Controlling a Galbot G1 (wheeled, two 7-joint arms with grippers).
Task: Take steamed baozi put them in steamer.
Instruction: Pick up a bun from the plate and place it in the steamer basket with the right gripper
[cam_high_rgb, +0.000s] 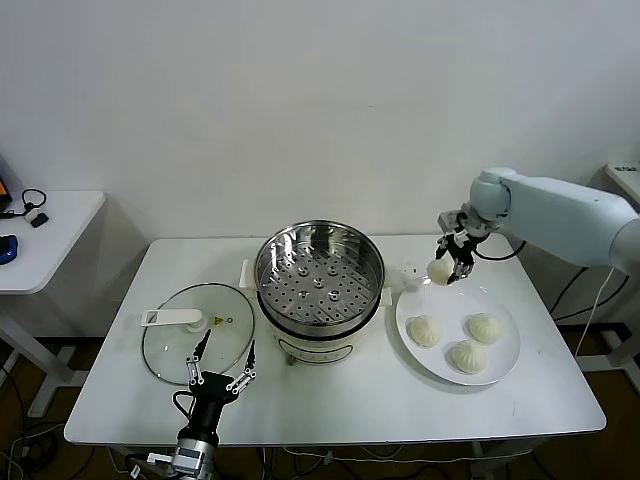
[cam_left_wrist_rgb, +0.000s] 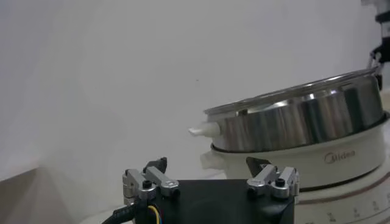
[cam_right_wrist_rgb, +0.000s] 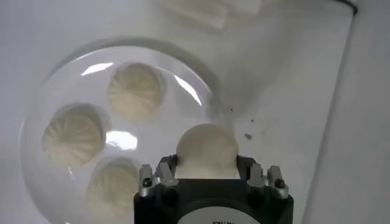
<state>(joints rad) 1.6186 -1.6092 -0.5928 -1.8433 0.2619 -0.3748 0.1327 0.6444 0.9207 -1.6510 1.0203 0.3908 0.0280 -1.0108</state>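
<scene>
Nearest the head camera, at 8 o'clock on the table (cam_high_rgb: 330, 400), sits the left gripper (cam_high_rgb: 222, 363), fingers spread wide and empty, parked over the near rim of the glass lid (cam_high_rgb: 190, 335). Most of its arm is cut off by the lower edge.

One steamer (cam_high_rgb: 318, 283) stands at the table's centre, its holed tray bare; its white base shows below the steel wall. From the left wrist only its side shows, partly cut off.

At 3 o'clock lies one white plate (cam_high_rgb: 500, 360) with three baozi (cam_high_rgb: 425, 330) on it. A fourth bun (cam_high_rgb: 439, 271) is pinched between the fingers of the right gripper (cam_high_rgb: 448, 272), held above the plate's far-left rim, at about 11 o'clock from the plate's centre. From the right wrist, the gripper body hides the lower part of that bun, and the nearest plated one is cut off.

A small pale object (cam_high_rgb: 408, 276) between steamer and plate is hard to identify.
</scene>
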